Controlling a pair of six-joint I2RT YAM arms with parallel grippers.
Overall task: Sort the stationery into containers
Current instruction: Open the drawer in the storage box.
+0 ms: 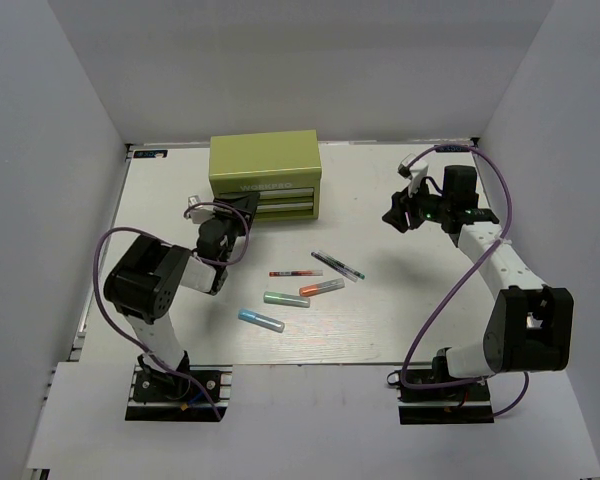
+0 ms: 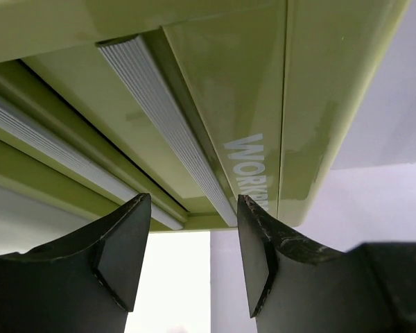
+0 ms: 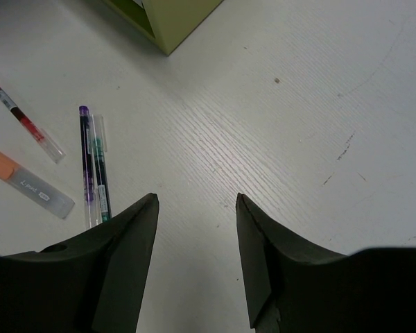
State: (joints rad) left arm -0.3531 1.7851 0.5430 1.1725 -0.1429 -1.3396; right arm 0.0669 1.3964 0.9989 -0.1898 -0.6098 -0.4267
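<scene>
Olive-green boxy metal chest (image 2: 215,90) is seen at 12 o'clock of left gripper (image 2: 191,222), just beyond its parted, empty jaws. Right gripper (image 3: 194,222) is spread over white table (image 3: 298,139); thin clear pens (image 3: 87,159) are noted at its 10 o'clock.

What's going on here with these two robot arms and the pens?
Two robot arms are sorting stationery into the green chest. The left gripper is open close to its drawer fronts, holding nothing. The right gripper hangs open and empty over the table. The red pen, orange marker, green marker, blue marker and thin pens lie loose mid-table, not yet put away.
</scene>
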